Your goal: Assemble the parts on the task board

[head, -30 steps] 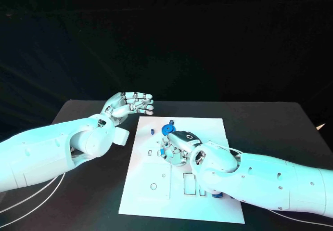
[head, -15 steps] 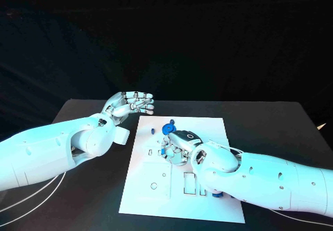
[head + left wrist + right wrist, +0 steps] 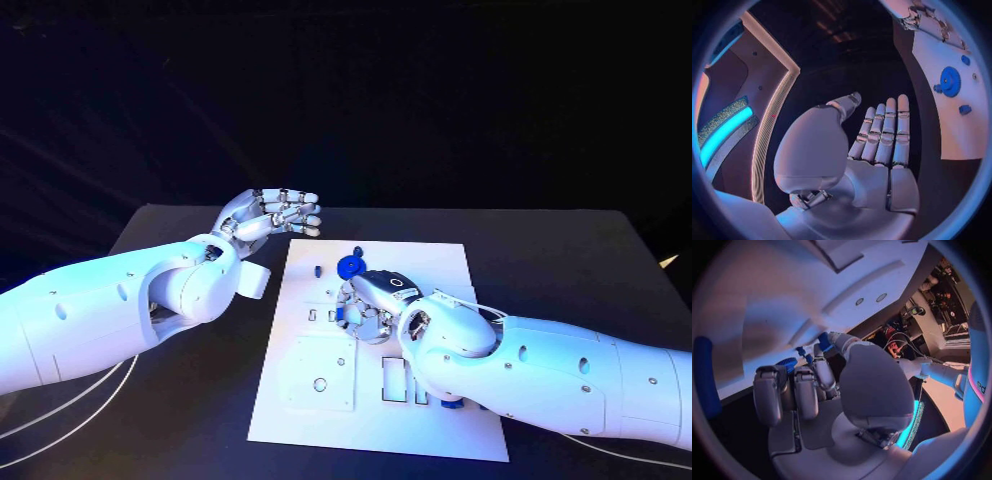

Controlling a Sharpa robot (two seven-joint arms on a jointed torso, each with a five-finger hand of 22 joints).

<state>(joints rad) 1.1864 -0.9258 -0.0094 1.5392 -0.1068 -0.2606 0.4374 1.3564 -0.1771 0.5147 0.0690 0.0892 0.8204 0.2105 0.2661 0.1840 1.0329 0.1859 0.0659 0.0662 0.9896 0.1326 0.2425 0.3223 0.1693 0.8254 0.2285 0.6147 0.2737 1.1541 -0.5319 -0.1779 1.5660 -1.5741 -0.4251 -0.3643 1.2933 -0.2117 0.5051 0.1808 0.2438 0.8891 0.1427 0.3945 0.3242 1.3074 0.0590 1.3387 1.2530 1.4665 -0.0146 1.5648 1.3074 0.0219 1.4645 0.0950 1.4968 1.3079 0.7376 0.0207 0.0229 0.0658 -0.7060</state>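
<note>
1. Black table [image 3: 173, 390] under a dark backdrop, with the white task board [image 3: 433, 400] lying lengthwise at its middle.

2. Robot's left hand [image 3: 274, 215] hangs above the table just off the board's far left corner, fingers straight and close together, thumb apart, nothing in its palm; the left wrist view shows the same flat, empty hand [image 3: 873, 145].

3. Robot's right hand [image 3: 368, 305] is bent down over the middle of the board, fingers curled toward the plate. In the right wrist view its fingertips [image 3: 826, 347] close round a small blue part [image 3: 807, 356]; whether that part sits in a slot or is held above the board's surface cannot be told.

4. Blue gear [image 3: 348, 268] lies on the board just beyond the right hand, toward the far edge; the left wrist view shows it [image 3: 949, 81] with three smaller blue parts [image 3: 965, 109] close by.

5. Another blue part [image 3: 451, 404] peeks out at the near end of the board, under the right forearm, beside a row of rectangular slots [image 3: 392, 382].
</note>
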